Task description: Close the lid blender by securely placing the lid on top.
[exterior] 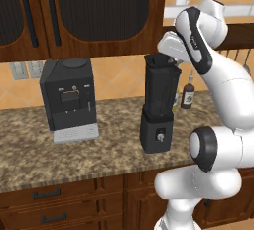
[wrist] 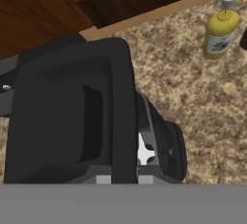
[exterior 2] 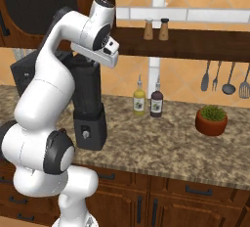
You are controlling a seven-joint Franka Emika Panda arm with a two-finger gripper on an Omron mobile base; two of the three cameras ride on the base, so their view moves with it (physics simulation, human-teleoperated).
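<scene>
The blender [exterior: 158,105], black, with a dark square jar widening upward on a boxy base with a small front knob, is seen upright on the granite counter [exterior: 59,154]. The lid [wrist: 67,117], a flat black squarish cap, is seen tilted at the jar's mouth, partly uncovering the blades.

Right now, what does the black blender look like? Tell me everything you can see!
The blender is tall and black, like shiny plastic. Its square jar widens toward the top and sits on a boxy base with a small knob in front. It stands upright on the speckled stone counter, right of the coffee machine. From above, white blades show inside, beside the black lid held over its mouth.
</scene>
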